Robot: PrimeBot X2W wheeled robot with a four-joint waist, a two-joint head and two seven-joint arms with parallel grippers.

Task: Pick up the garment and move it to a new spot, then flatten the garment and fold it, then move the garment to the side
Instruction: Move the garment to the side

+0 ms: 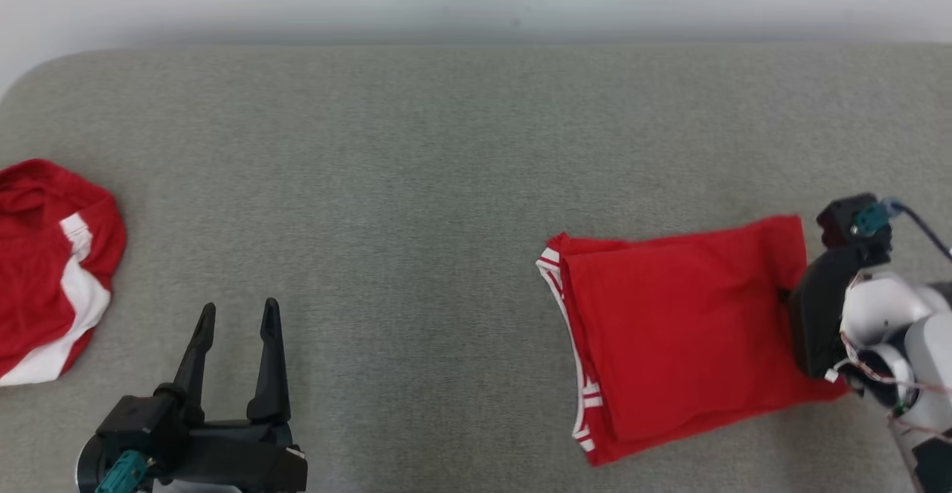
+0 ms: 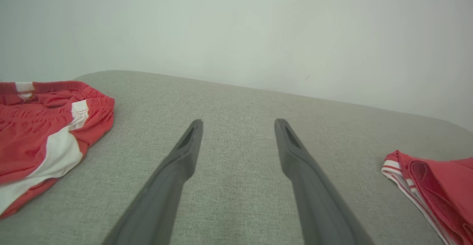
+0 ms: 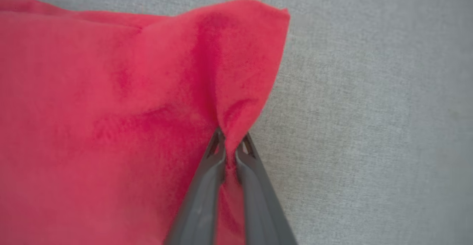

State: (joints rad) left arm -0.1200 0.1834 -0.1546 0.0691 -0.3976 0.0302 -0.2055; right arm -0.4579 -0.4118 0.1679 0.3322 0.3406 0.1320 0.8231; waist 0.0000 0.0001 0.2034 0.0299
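Already the folded red garment with white-striped trim (image 1: 669, 329) lies flat on the grey woven table covering (image 1: 416, 181), right of centre in the head view. The right gripper (image 3: 231, 141) has its two dark fingers pressed together on a small ridge of cloth at the garment's right edge, near one corner. The left gripper (image 1: 239, 305) hangs low at the near left with its fingers spread wide and nothing between them. It is well apart from the folded piece.

The main risk, as I judge it, is the grip itself. The wrist view shows only a narrow pucker of cloth between the fingertips, and I cannot tell how many layers it takes in. If it holds just the top layer, a pull to the side would peel that layer off the stack and the fold would open.

A second risk is drag — the covering looks coarse. A one-point pull from a corner could let the far, striped edge lag behind, so the bundle skews or the lower layers slide out.

The thin pinch could also slip free partway, leaving the garment rumpled and short of its spot.

A crumpled red-and-white garment (image 1: 44, 270) sits at the far left edge — too distant to snag.
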